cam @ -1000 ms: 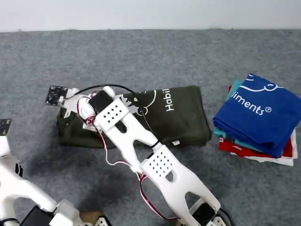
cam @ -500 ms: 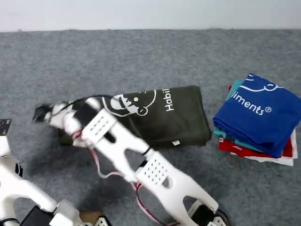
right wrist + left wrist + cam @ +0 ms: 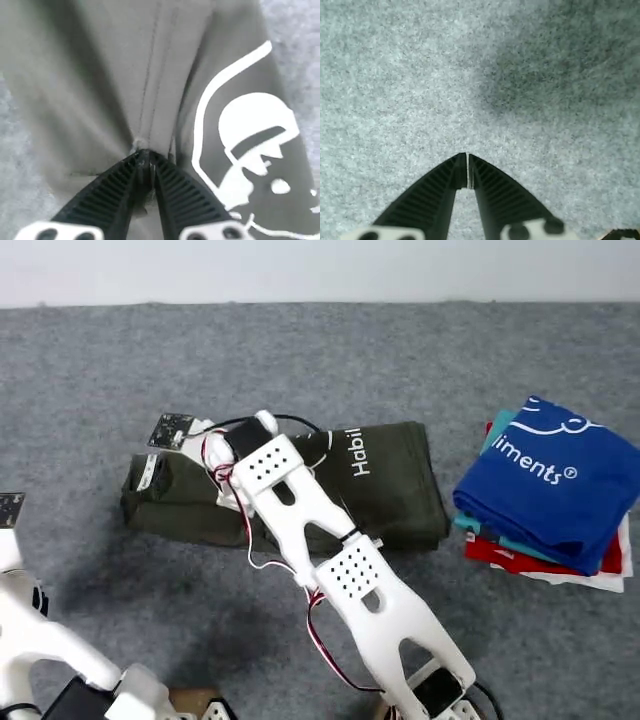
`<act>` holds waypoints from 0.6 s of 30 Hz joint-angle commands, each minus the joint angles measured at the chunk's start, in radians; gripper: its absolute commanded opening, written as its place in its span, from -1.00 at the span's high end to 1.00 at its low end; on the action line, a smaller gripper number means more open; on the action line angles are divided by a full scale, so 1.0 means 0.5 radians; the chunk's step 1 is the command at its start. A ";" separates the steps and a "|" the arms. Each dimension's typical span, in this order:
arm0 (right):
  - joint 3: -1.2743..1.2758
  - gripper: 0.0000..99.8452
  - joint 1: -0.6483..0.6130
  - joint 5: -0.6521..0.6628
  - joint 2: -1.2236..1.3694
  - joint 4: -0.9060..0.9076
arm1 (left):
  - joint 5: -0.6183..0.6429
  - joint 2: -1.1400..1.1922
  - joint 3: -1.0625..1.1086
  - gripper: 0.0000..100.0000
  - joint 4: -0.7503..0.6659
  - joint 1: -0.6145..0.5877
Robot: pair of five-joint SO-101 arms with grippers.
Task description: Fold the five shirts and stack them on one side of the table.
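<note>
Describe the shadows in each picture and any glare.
High view: a soft shadow on the table along the near edge of the green shirt. Left wrist view: a diffuse dark patch on the table beyond the left end effector. Right wrist view: darker creases in the shirt around the right end effector. No glare anywhere.

You're at a robotics test bench, the sort found in a lab or maker space rather than a home. Your table (image 3: 300, 350) is covered edge to edge in grey felt-like carpet, with a plain pale wall (image 3: 320, 270) behind it. The right arm (image 3: 350, 585) is white printed plastic with perforated links. Loose red and black wires (image 3: 316, 625) run outside it, and a bare circuit board (image 3: 172, 430) sits at its wrist. The left arm (image 3: 40, 640) is the same white plastic. An olive shirt (image 3: 390, 490) and a stack of folded shirts (image 3: 545, 480) lie straight on the grey covering.
</note>
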 commanded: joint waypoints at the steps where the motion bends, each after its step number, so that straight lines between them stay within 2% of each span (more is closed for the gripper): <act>1: -0.187 0.98 -0.035 -0.003 -0.189 0.084 | -0.015 -0.077 -0.008 0.97 -0.025 0.015; 5: -0.120 0.98 -0.026 -0.114 -0.155 0.084 | -0.009 -0.083 -0.023 0.97 -0.021 0.015; 11: 0.043 0.98 -0.026 -0.126 -0.051 0.084 | -0.006 -0.083 -0.097 0.97 0.061 0.012; 18: 0.061 0.98 -0.002 -0.126 -0.354 0.091 | 0.052 -0.083 -0.367 0.97 0.288 0.012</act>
